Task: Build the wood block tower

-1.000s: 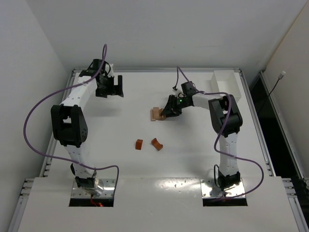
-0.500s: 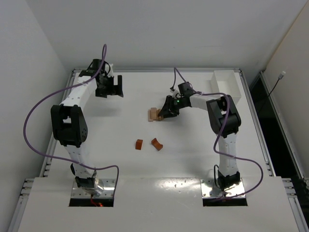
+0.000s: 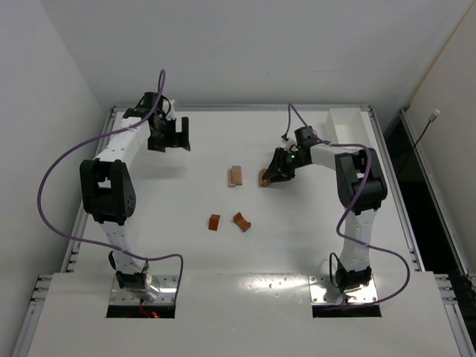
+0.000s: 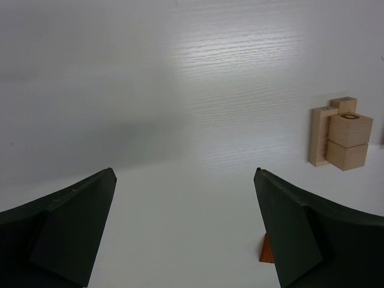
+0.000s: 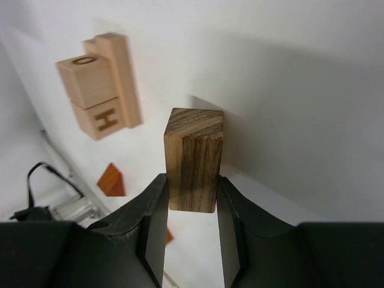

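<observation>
— What has your right claw got?
— A dark brown block, pinched upright between my part-closed fingers. Whether it touches the table I cannot tell.
— And the left claw?
— Spread wide, holding nothing.
— The other blocks?
— A pale bar with lettered cubes against it lies near, apart from mine; a reddish cube and a reddish curved piece sit nearer my bases

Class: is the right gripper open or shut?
Shut on the dark brown wooden block: fingers of the right gripper press its two sides.
</observation>
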